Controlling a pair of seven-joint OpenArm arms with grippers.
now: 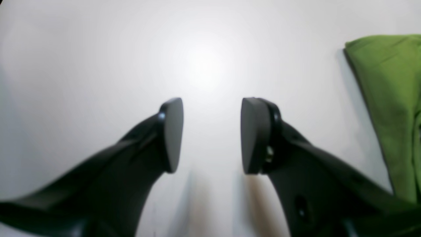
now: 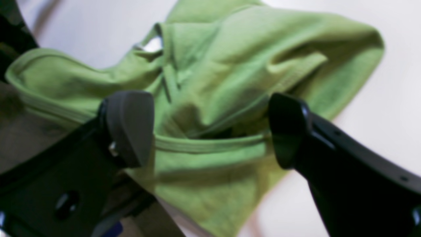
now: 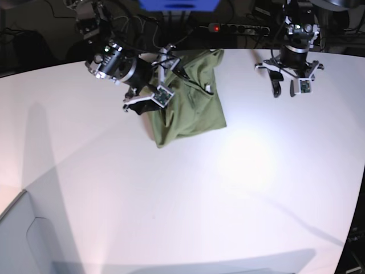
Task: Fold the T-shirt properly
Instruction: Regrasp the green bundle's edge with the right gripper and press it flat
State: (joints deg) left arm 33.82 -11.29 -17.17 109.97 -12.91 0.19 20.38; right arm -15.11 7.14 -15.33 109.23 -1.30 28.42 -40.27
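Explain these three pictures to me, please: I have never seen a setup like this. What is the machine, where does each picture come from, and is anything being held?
This is a robot with two arms at a white table. One picture looks down on the whole scene; the other two come from cameras on the wrists, looking along the black fingers. A crumpled green T-shirt lies on the table. The right gripper, on the overview's left, hangs open right over the cloth, its fingers astride a seam but not closed on it. The left gripper is open over bare table, with the shirt off to its side. Nothing is held.
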